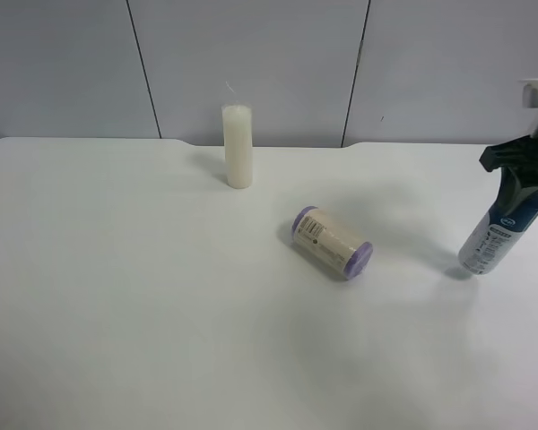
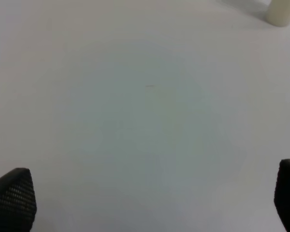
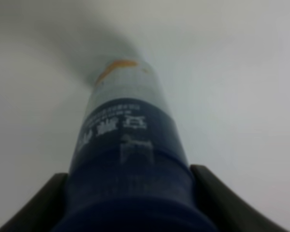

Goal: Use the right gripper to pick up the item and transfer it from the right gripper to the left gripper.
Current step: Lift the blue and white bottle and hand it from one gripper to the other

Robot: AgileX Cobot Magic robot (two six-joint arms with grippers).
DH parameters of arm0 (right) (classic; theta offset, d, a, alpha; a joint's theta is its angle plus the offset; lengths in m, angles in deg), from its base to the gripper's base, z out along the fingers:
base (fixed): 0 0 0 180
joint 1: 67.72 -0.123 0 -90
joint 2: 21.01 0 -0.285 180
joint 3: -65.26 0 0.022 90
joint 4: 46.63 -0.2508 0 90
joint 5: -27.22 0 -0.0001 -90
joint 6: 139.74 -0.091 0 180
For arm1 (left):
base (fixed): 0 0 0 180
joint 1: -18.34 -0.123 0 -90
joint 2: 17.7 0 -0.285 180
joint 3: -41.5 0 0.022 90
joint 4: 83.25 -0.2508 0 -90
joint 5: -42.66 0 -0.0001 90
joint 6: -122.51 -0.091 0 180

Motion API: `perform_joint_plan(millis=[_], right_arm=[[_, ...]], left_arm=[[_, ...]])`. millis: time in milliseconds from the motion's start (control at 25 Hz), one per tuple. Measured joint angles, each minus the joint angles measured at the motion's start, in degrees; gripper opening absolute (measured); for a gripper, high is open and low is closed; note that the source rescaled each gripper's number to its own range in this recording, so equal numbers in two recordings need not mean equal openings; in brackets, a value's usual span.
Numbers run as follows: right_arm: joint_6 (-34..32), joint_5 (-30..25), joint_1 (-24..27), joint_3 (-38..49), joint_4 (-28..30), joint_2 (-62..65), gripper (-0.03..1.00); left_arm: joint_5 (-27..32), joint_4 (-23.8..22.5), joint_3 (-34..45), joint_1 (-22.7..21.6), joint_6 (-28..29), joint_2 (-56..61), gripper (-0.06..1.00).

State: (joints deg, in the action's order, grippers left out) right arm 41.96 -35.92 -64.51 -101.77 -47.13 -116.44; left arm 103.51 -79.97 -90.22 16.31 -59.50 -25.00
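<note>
Two views settle the grip, so begin with the high one. At its right edge your right gripper point(image 1: 518, 177) is clamped on the dark blue top of the slim cylindrical bottle with the white printed lower body point(image 1: 491, 235). The bottle leans, its base nearer the middle of the white table point(image 1: 117, 313) than its cap. From here I cannot tell whether the base touches the table or hangs just above it. The tall white wax candle point(image 1: 238, 146) stands upright near the back. The cream roll with purple ends point(image 1: 332, 242) lies on its side between candle and bottle, apart from both.

From the right wrist, the bottle fills the frame, pinched at its blue upper body between two black fingers point(image 3: 217, 193), one on each side. That hold sits high on a tilted bottle, so lift slowly and watch for swing or slip.

From the left wrist, your left gripper point(image 2: 150, 198) shows only its fingertips point(image 2: 12, 198), spread wide over bare table with nothing between them. Carry the bottle well above the roll, offer the free white lower body to those wide jaws, and let go on the right only once the left has closed firmly.
</note>
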Motion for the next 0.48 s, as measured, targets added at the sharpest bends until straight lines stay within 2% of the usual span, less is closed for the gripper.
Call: perform_joint_plan(millis=[280, 400, 480], right_arm=[[-1.1, -1.6, -0.4, 0.0, -3.4, 6.2, 0.00], [-1.1, -1.9, -2.0, 0.0, -3.7, 7.3, 0.00], [-1.1, -3.2, -5.4, 0.0, -4.1, 8.1, 0.00]], left_arm=[[0.0, 0.0, 0.0, 0.0, 0.0, 0.0, 1.00], [0.0, 0.0, 0.0, 0.0, 0.0, 0.0, 1.00], [0.0, 0.0, 0.0, 0.0, 0.0, 0.0, 1.00]])
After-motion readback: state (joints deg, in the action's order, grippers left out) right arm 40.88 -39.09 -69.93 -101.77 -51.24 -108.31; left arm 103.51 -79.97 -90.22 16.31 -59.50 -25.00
